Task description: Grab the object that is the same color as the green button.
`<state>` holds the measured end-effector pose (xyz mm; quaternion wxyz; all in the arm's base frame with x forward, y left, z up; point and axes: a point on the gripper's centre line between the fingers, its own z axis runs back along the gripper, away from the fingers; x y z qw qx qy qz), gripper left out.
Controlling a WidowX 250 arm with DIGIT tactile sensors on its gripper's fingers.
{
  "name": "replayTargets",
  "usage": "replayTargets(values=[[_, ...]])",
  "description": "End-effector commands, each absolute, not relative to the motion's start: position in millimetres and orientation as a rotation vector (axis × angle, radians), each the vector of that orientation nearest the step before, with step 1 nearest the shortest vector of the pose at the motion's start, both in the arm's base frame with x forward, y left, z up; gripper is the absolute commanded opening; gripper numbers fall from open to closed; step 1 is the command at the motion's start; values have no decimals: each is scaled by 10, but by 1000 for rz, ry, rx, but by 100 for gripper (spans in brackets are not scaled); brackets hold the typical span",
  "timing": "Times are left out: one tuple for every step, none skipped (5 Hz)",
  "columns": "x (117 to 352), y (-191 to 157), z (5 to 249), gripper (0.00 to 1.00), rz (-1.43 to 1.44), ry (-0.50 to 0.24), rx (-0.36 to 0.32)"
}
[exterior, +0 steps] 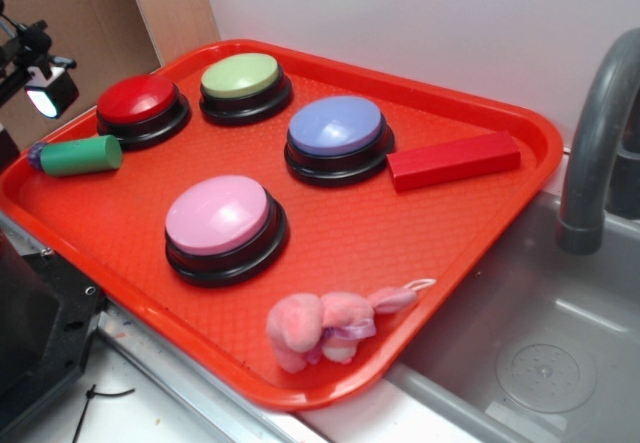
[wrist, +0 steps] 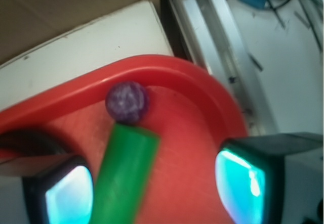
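The object, a green cylinder [exterior: 80, 156] with a purple tip [exterior: 36, 153], lies on its side at the left corner of the red tray [exterior: 545, 148]. The pale green button [exterior: 241, 76] sits at the tray's back, beyond it. My gripper [exterior: 47, 85] hangs at the far left, above the cylinder's purple end. In the wrist view the gripper [wrist: 154, 188] is open. The cylinder [wrist: 124, 173] lies between the two lit fingers, close to the left one and apart from the right one. Its purple tip [wrist: 127, 101] points at the tray rim [wrist: 167, 72].
A red button [exterior: 140, 103] stands right behind the cylinder. A blue button [exterior: 335, 128], a pink button [exterior: 218, 215], a red block [exterior: 455, 158] and a pink plush toy [exterior: 320, 323] share the tray. A sink [exterior: 540, 353] and grey faucet [exterior: 590, 153] lie to the right.
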<state>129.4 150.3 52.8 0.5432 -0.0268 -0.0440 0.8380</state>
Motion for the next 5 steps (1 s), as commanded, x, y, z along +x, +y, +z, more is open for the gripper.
replayTargets(values=[[1354,1506,389,100,2179,-57,-129],[1412,1388,323,100,2179,-24,-148],[1437,1273,278,100,2175,-21,-149],[1440,1110,213,97,2160,-39,-143],[1432,1012,177,68,2135,-55,-145]])
